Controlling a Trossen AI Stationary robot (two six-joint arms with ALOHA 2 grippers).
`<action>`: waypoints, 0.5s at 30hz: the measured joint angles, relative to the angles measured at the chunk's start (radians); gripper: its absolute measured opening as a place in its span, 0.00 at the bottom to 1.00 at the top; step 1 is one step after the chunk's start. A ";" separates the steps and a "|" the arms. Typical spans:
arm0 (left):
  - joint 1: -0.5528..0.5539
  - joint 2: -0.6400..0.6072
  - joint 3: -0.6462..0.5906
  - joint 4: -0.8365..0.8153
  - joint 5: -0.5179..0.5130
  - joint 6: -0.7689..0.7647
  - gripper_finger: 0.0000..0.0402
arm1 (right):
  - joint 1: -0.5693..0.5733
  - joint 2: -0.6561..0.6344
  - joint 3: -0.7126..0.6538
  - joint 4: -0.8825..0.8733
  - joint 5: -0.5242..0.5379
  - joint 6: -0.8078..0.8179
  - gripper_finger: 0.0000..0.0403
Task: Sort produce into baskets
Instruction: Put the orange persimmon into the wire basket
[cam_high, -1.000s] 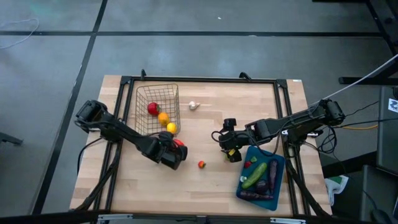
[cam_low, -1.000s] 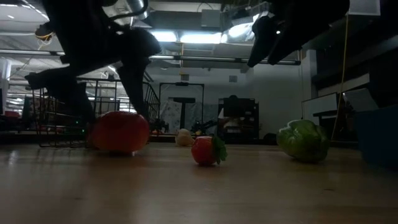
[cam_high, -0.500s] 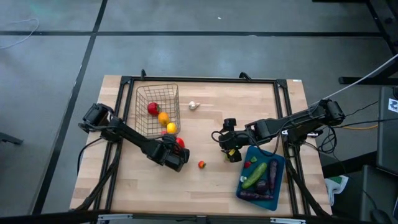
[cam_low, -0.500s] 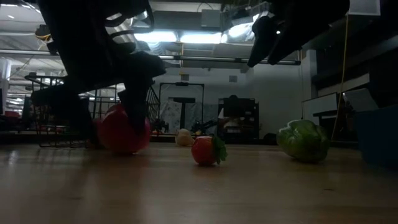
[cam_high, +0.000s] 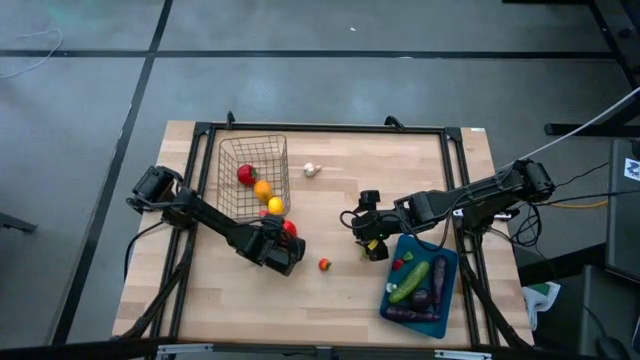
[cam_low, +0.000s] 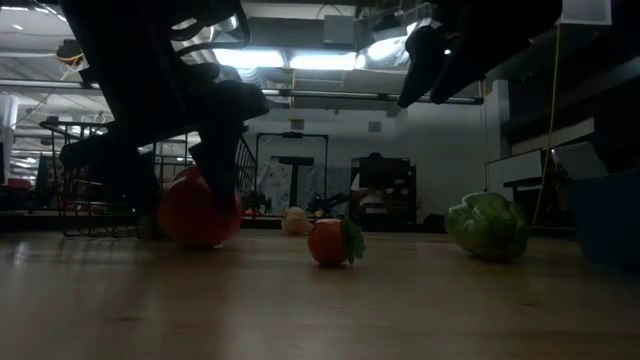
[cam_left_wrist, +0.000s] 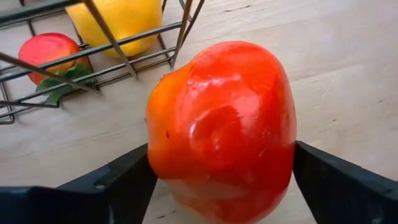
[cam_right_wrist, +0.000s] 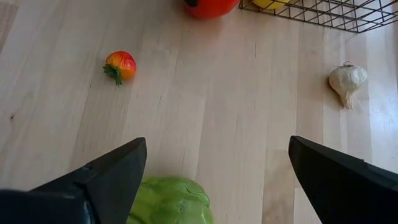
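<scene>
Red tomato (cam_left_wrist: 221, 130) fills the left wrist view, sitting between the left gripper (cam_high: 280, 243) fingers, which touch or nearly touch its two sides; whether they squeeze it cannot be told. In the high view this tomato lies left of centre on the wooden table (cam_high: 340, 160), just below the lower right corner of the wire basket (cam_high: 228, 160). In the low view it rests on the tabletop at left, with the dark fingers around it.

Inside the basket lie another tomato (cam_high: 245, 174), an orange (cam_high: 262, 189) and a lemon (cam_high: 275, 206), in a line from upper left to lower right. White garlic (cam_high: 312, 169) lies just right of the basket. A small strawberry (cam_high: 324, 264) lies below centre of the table.

Right gripper (cam_high: 368, 240) hangs right of centre, fingers spread wide and empty, above a green pepper (cam_right_wrist: 171, 200) seen at the bottom of its wrist view. At lower right of the table, the blue tray (cam_high: 447, 290) holds a cucumber (cam_high: 410, 281) and dark eggplants (cam_high: 438, 280).
</scene>
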 joint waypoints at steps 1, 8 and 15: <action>0.000 0.000 0.000 0.002 0.000 0.006 0.82 | 0.000 0.000 0.000 0.000 0.000 0.000 0.96; -0.003 -0.002 0.000 0.011 0.000 0.006 0.72 | 0.000 0.000 0.000 0.000 0.000 0.000 0.96; -0.028 -0.051 0.000 0.017 0.056 0.005 0.73 | 0.000 0.000 0.000 0.000 0.000 0.000 0.96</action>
